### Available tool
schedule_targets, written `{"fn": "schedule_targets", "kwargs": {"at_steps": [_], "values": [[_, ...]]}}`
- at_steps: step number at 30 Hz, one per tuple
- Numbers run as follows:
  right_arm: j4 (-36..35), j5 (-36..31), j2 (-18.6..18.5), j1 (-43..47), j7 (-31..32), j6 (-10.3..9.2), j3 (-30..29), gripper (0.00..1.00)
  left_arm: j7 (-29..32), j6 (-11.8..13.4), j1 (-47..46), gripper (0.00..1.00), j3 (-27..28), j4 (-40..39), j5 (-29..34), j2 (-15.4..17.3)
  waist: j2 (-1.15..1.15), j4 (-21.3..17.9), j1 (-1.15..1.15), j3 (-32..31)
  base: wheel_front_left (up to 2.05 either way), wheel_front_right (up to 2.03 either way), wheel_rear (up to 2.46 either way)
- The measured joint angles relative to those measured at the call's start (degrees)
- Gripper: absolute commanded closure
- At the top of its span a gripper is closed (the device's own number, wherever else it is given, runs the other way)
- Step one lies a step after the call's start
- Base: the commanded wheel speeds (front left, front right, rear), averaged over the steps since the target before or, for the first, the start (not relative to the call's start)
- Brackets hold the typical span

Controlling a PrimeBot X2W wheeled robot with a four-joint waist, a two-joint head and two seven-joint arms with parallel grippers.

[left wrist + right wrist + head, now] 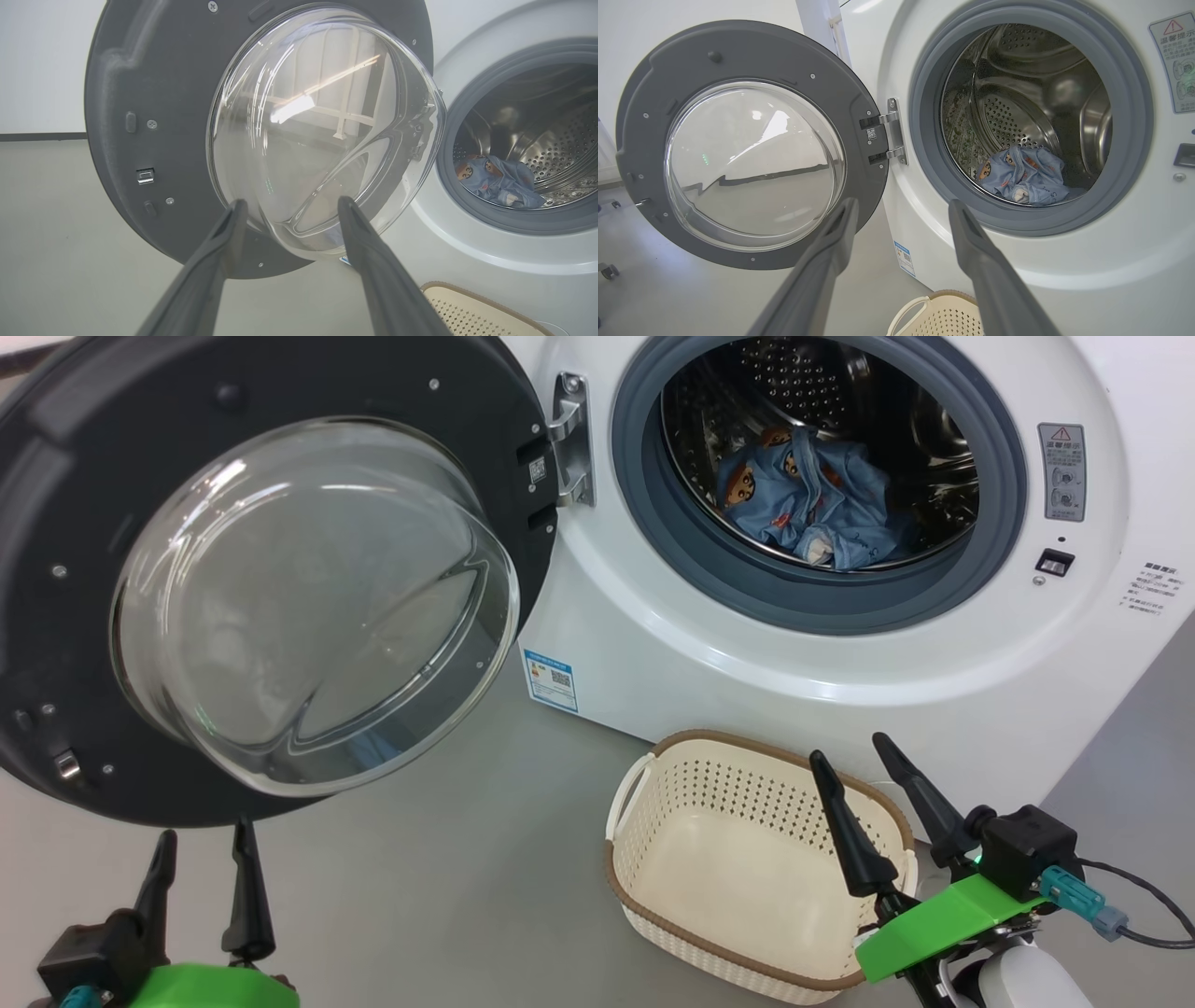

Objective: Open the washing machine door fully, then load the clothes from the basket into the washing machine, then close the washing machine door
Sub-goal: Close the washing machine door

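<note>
Shiny perforated steel drum [840, 392], matt grey rubber gasket [653, 523], perforated plastic basket [709, 793]

The left pincer [290, 203], fingers spread with nothing between them, points at the washing machine door [154, 84], which is swung wide. The clothes [500, 184] lie in the drum [560, 140], and a corner of the basket [472, 312] shows below.

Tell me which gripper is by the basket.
The right gripper: its open fingers overlap the basket in the head view, while the left gripper sits below the open washing machine door.
</note>
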Motion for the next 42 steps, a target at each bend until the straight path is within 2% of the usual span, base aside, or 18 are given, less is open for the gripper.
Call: {"fn": "schedule_targets", "kwargs": {"at_steps": [5, 6, 7, 8, 11, 16, 23, 27, 34, 38, 42], "values": [[0.00, 0.00, -0.05, 0.00, 0.00, 0.00, -0.10, 0.00, 0.00, 0.00, -0.52, 0.02, 0.00, -1.11, 0.03, 1.04, 0.00, 0.18, 0.00, 0.22, 0.00, 0.00, 0.00], [-0.01, 0.00, -0.05, 0.00, 0.00, 0.00, -0.14, 0.00, 0.00, 0.00, -0.89, 0.48, 0.05, -1.38, -0.02, 1.46, 0.00, 0.22, 0.00, 0.26, 0.00, 0.00, 0.00], [0.00, 0.00, -0.07, 0.00, 0.00, 0.00, -0.18, 0.00, 0.00, 0.00, -1.43, 0.81, 0.13, -1.74, -0.09, 1.94, 0.00, 0.26, 0.00, 0.30, 0.00, 0.00, 0.00], [-0.01, 0.00, -0.07, 0.00, 0.00, 0.00, -0.21, 0.00, 0.00, 0.00, -2.10, 1.00, 0.14, -2.21, -0.27, 2.59, 0.00, 0.31, 0.00, 0.35, 0.00, 0.00, 0.00], [-0.01, 0.00, -0.09, -0.01, 0.00, 0.00, -0.22, 0.00, 0.00, 0.00, -4.66, 1.00, 0.51, -3.79, -1.68, 4.83, 0.00, 0.44, 0.00, 0.44, 0.00, 0.00, 0.00], [-0.03, -0.01, -0.22, -0.01, 0.00, 0.00, -0.24, 0.00, 1.51, 0.00, -11.01, 1.00, 1.82, -8.35, -8.32, 9.07, 0.00, 0.40, 0.00, 0.77, 0.00, 0.00, 0.00], [0.00, -0.03, -0.40, -0.15, 0.00, 0.00, -0.07, 0.00, 3.65, 0.00, -20.75, 1.00, 7.16, -9.93, -17.34, 15.75, 0.00, -0.47, 0.00, 1.62, 0.00, 0.00, 0.00], [0.05, -0.11, -1.12, -0.22, 0.00, 0.00, -0.07, 0.00, 4.56, 0.01, -25.96, 1.00, 10.93, -3.33, -25.26, 18.39, 0.00, -1.29, 0.00, 2.36, 0.00, 0.00, 0.00], [0.12, -0.31, -1.55, -1.42, 0.00, 0.00, 0.30, 0.00, 10.17, 0.02, -34.59, 1.00, 19.01, 14.34, -44.08, 22.56, 0.00, -3.22, 0.00, 3.58, 0.00, 0.00, 0.00], [0.25, -0.68, -2.35, -1.64, 0.00, 0.00, 0.32, 0.00, 14.28, 0.02, -37.90, 1.00, 22.10, 23.42, -52.14, 25.47, 0.00, -4.26, 0.00, 4.75, 0.00, 0.00, 0.00], [0.32, -0.99, -3.57, -2.04, 0.00, 0.00, 0.18, 0.00, 16.78, 0.02, -40.97, 1.00, 23.87, 30.73, -56.91, 27.49, 0.00, -5.29, 0.00, 6.08, 0.00, 0.00, 0.00]]}}
